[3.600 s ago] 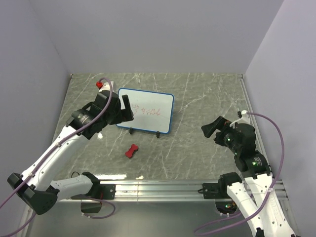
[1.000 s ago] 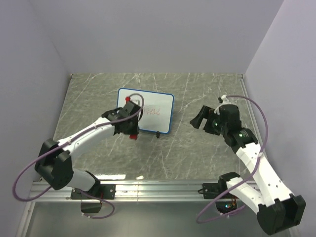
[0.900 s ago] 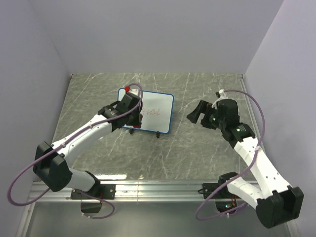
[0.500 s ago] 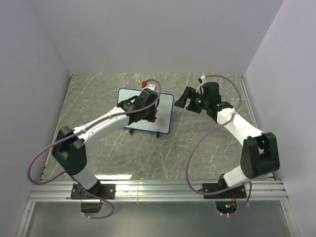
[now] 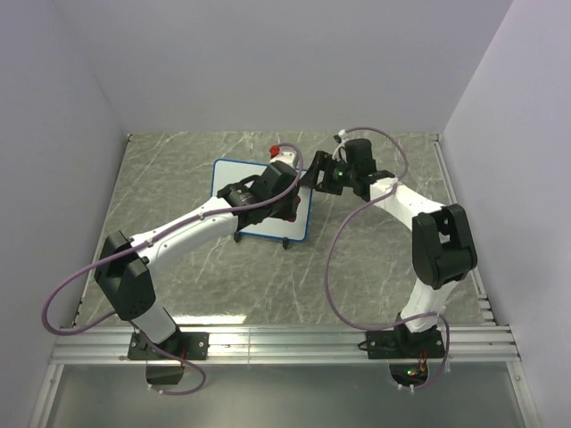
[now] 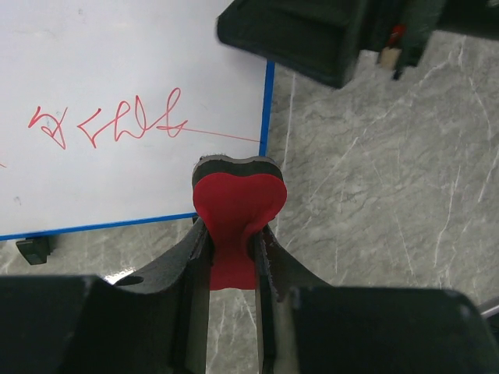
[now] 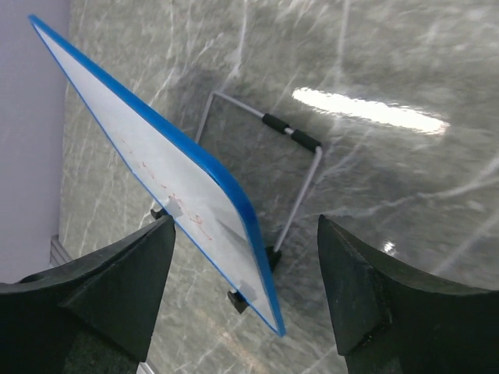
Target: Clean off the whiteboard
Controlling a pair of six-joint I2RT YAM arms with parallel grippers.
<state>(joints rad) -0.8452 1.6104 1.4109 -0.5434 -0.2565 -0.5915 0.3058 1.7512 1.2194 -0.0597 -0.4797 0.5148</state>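
Note:
The whiteboard [image 5: 234,176] stands tilted on its wire stand [image 7: 300,179] at the middle back of the table. Red scribbles [image 6: 109,128] run across its face [image 6: 132,78], with a thin red line reaching the right frame. My left gripper [image 6: 231,234] is shut on the red eraser [image 6: 238,202], which hovers at the board's lower right corner. In the top view the left gripper [image 5: 284,198] covers the board's right part. My right gripper [image 7: 245,226] is open, its fingers straddling the blue right edge of the whiteboard [image 7: 156,187] without touching it. It shows beside that edge [image 5: 315,178].
The grey marble table [image 5: 375,259] is walled at the back and on both sides. An aluminium rail [image 5: 285,343] runs along the near edge. The two grippers are close together at the board's right edge; the right gripper's body [image 6: 312,39] fills the top of the left wrist view.
My left gripper has carried the eraser rightward across the board to its right edge. My right arm has swung left from the open table to the board's right edge.

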